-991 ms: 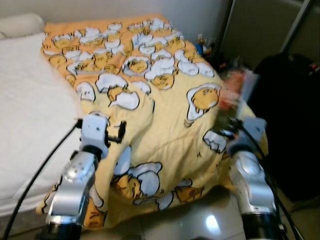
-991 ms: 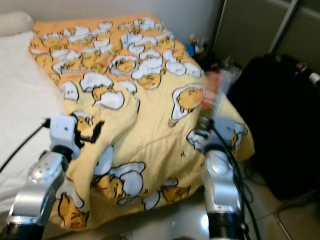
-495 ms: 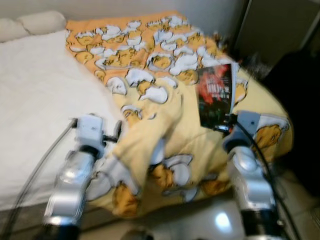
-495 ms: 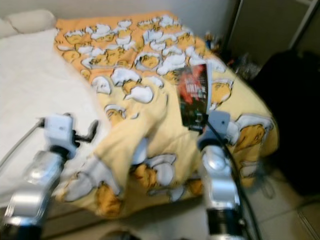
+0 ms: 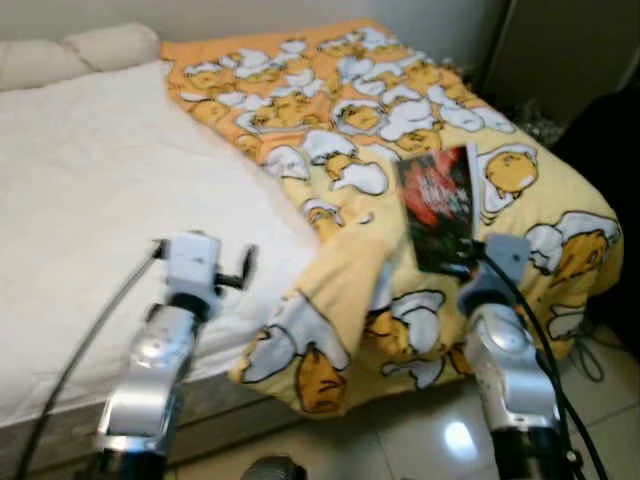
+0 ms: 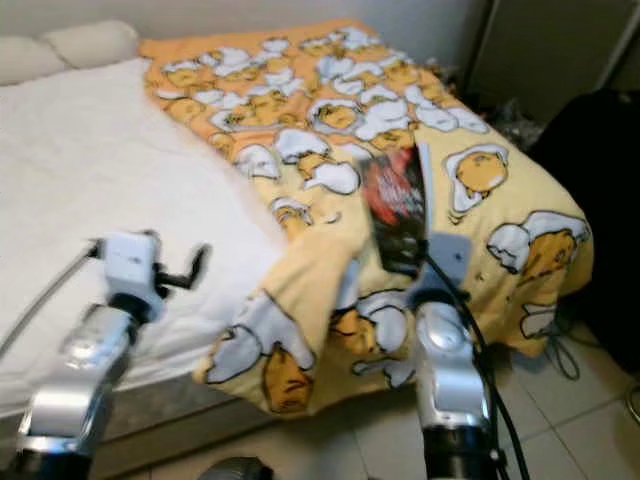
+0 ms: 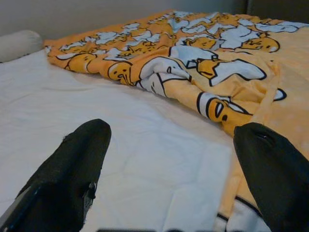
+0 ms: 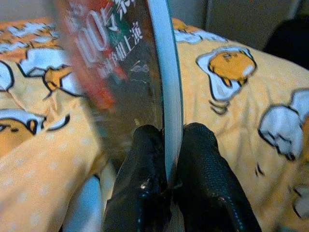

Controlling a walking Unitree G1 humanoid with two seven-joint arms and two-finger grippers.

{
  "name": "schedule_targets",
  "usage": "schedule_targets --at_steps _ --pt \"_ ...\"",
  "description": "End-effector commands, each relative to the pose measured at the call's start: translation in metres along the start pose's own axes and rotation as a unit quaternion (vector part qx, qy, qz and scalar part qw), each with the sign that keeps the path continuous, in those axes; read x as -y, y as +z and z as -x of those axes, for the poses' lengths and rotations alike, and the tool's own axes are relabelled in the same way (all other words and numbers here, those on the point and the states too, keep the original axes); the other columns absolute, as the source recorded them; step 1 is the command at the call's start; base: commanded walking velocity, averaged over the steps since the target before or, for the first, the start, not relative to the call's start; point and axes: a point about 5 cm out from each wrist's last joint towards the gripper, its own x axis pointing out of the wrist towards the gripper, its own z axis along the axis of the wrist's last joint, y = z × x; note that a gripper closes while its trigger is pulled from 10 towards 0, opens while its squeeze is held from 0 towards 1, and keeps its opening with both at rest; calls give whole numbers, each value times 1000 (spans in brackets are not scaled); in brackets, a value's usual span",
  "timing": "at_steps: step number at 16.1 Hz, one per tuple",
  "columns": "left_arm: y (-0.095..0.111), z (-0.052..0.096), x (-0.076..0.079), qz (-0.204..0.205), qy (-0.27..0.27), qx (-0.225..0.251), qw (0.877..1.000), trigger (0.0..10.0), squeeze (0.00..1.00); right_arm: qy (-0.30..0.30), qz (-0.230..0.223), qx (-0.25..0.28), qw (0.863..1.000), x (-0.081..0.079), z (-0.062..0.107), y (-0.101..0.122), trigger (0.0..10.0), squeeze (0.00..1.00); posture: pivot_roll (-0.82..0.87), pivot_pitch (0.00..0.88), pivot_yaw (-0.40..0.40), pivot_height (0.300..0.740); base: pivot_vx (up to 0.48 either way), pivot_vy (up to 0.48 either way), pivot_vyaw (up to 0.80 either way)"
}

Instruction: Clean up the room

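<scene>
book [image 5: 436,205], dark cover with red print, held upright above yellow egg-print blanket [image 5: 400,120] near foot corner of bed [image 5: 90,200]. pinched at lower edge by right gripper [image 8: 166,159], both black fingers [image 8: 145,159] closed tight on cover and page block, one each side. carrying step judged in hand, destination not in view. best done by keeping book vertical and grip firm, since hold is at one narrow edge and book could swing or slip; slow turns advised, arm kept clear of rumpled blanket fold [image 5: 330,300] hanging over mattress edge. left gripper [image 7: 169,159] spread wide, holding nothing, hovering over white sheet [image 7: 120,145] just beside blanket edge, free to steady book if needed. dark bag [image 6: 600,200] beside bed, on right.
</scene>
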Motion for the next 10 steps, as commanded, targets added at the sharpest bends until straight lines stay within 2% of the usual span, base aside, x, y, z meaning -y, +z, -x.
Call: schedule_targets --at_steps 1,10 --pt "5 1 -8 -10 12 6 1000 10000 0 4 -6 32 999 -4 -2 16 10000 0 149 0 15 740 0 420 0" --pt "9 -3 -7 -5 10 11 1000 10000 0 11 -5 32 999 -7 -4 17 10000 0 152 0 23 740 0 420 0"
